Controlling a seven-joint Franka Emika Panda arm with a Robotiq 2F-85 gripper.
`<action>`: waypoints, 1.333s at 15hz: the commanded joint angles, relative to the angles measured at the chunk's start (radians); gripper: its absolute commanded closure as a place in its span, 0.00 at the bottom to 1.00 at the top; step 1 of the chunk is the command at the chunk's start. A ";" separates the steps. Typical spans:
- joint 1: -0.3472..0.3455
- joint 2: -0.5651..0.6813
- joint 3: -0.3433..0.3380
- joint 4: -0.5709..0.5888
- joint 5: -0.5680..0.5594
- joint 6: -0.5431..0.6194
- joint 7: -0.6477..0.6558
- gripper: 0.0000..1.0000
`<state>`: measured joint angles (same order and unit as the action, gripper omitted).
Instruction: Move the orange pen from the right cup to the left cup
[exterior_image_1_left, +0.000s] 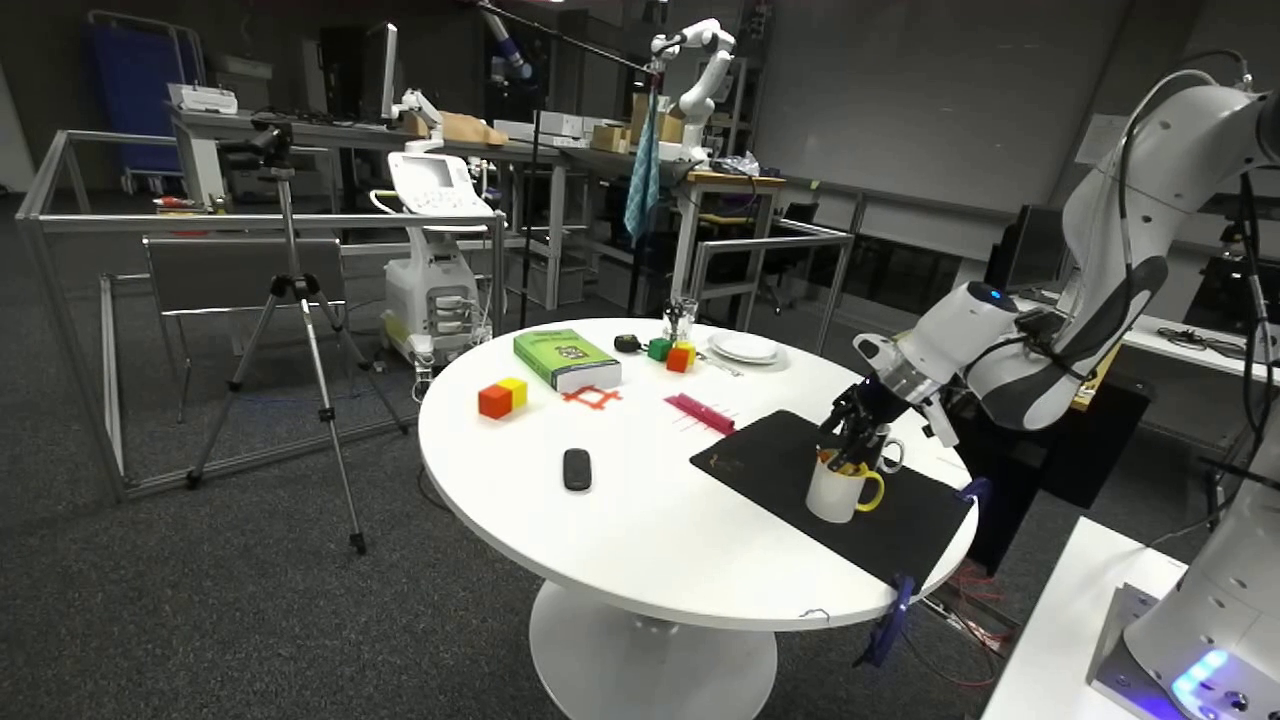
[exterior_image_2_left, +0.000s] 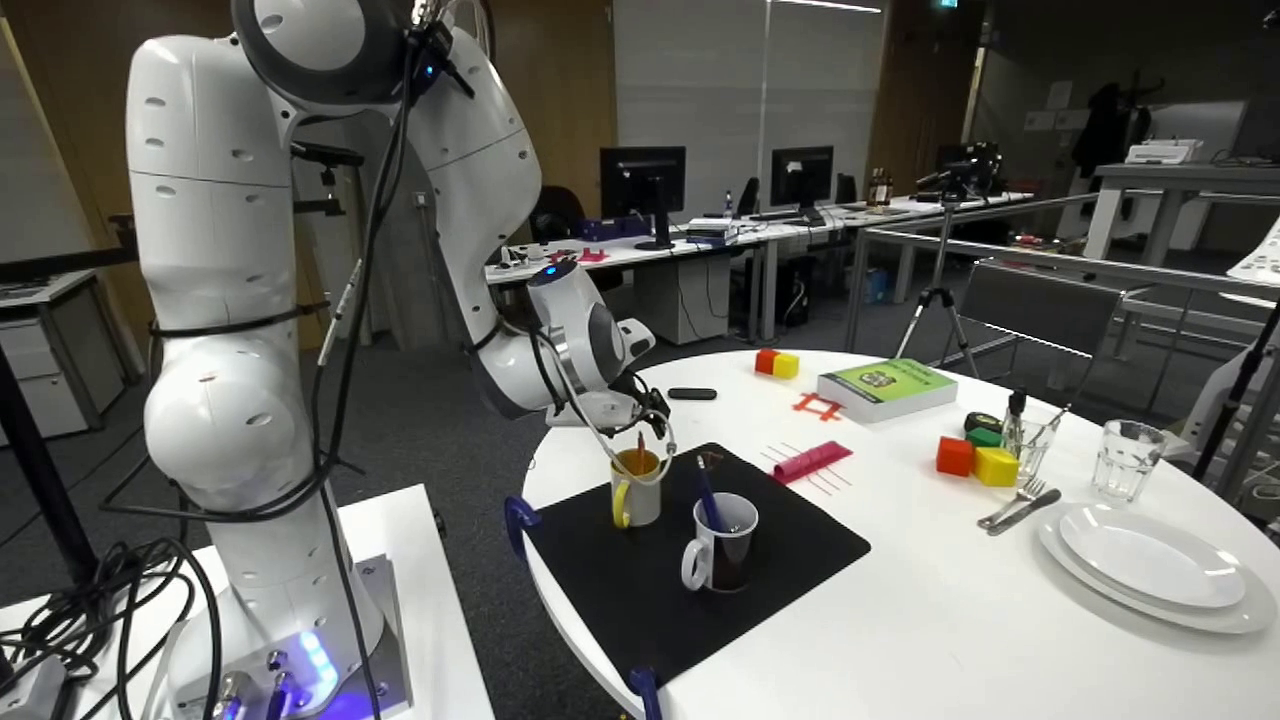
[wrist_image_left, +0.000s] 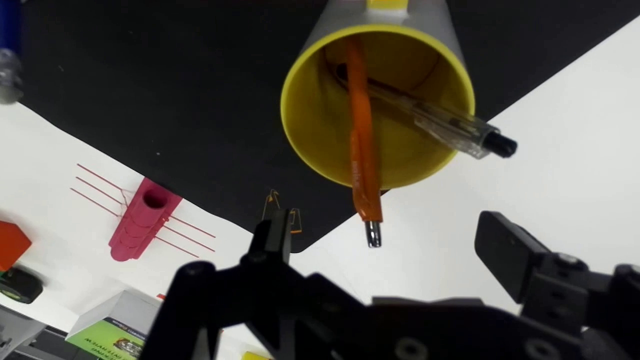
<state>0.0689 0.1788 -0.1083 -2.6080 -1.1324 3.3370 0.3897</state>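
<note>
The orange pen (wrist_image_left: 364, 135) stands tilted in the yellow mug (wrist_image_left: 305, 125), which is white outside with a yellow inside and handle. Its silver end sticks out past the rim; it also shows in an exterior view (exterior_image_2_left: 641, 455). A clear pen (wrist_image_left: 445, 120) leans in the same mug. The dark cup (exterior_image_2_left: 732, 560), with a white handle, stands beside it and holds a blue pen (exterior_image_2_left: 709, 497); in an exterior view mostly its handle (exterior_image_1_left: 892, 457) shows. My gripper (wrist_image_left: 392, 240) is open above the yellow mug, its fingers apart on either side of the orange pen's end, not touching it.
Both cups stand on a black mat (exterior_image_2_left: 640, 620) clamped by blue clamps (exterior_image_2_left: 518, 522) at the table edge. A pink holder (exterior_image_2_left: 812, 461) lies beyond the mat. A green book (exterior_image_1_left: 568, 358), coloured blocks (exterior_image_1_left: 497, 400), plates (exterior_image_2_left: 1150, 555) and glasses (exterior_image_2_left: 1128, 460) stand farther off.
</note>
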 joint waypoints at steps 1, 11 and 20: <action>-0.044 -0.122 0.066 -0.105 0.184 -0.014 -0.179 0.00; 0.033 -0.355 0.087 -0.174 0.490 -0.254 -0.278 0.00; 0.090 -0.594 0.083 -0.186 0.851 -0.479 -0.500 0.00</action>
<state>0.1659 -0.2953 -0.0360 -2.7652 -0.3735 2.9319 -0.0217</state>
